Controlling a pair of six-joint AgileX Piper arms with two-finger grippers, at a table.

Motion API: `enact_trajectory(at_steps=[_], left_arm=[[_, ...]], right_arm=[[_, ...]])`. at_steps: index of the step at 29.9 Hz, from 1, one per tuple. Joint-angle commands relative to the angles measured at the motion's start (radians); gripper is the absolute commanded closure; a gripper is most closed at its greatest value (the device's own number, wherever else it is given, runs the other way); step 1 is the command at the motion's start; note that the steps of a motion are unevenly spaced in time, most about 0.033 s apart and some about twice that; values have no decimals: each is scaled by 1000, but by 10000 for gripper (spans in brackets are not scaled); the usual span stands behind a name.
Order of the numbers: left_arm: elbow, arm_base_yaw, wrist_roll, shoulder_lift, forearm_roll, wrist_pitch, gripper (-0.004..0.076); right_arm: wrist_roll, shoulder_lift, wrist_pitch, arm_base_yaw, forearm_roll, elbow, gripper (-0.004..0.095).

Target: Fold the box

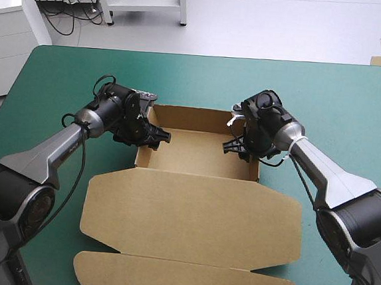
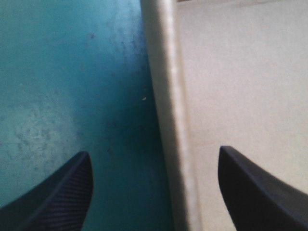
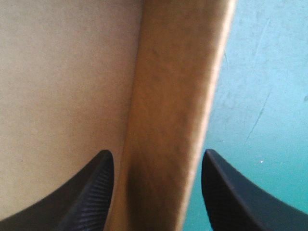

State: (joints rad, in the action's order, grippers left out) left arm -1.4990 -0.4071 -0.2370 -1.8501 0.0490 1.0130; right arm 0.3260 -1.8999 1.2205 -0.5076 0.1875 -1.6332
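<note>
Left gripper [image 1: 159, 138] [image 2: 154, 151]: fingers spread wide and holding nothing, set astride the left wall of the box.
Left fingers: one black finger [image 2: 62, 197] hangs over the teal-green cover outside the wall. The other [image 2: 255, 192] is over the tray floor inside. Both stand clear of the board.
Right gripper [image 1: 233, 146] [image 3: 157, 151]: fingers parted, set astride the right wall, with no grip to be seen.
Right fingers: one [image 3: 82, 197] is over the tray floor and the other [image 3: 240, 197] over the cover outside. Both sit just beside the wall; whether either touches it cannot be told from so close.
Box [image 1: 199, 153]: brown board at the middle of the table, standing as an open tray with its walls raised.
Left wall [image 2: 166, 96]: upright, its top edge running straight ahead of the left gripper between the two fingers.
Right wall [image 3: 173, 120]: upright, running ahead of the right gripper, its inner face in shadow.
Far wall [image 1: 192, 118]: upright, spanning the tray between the two grippers.
Lid [image 1: 191, 216]: flat on the cover, joined to the tray's near side and wider than the tray, with rounded corners.
Tuck flap [image 1: 185, 280]: flat at the lid's near end, close to the table's near edge.
Table cover [image 1: 335, 95]: teal-green, bare around the box on all sides.
</note>
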Motion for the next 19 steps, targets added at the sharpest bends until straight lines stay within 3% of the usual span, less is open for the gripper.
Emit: enact_trajectory(at_steps=[1, 12, 19], left_arm=[[-52, -5, 19, 49, 23, -7, 168], [-333, -5, 40, 49, 20, 178, 169], [-498, -5, 75, 55, -72, 272, 169]], right_arm=[[-20, 50, 4, 0, 25, -39, 396], [-76, 56, 34, 0, 38, -294, 396], [-120, 140, 34, 0, 211, -337, 396]])
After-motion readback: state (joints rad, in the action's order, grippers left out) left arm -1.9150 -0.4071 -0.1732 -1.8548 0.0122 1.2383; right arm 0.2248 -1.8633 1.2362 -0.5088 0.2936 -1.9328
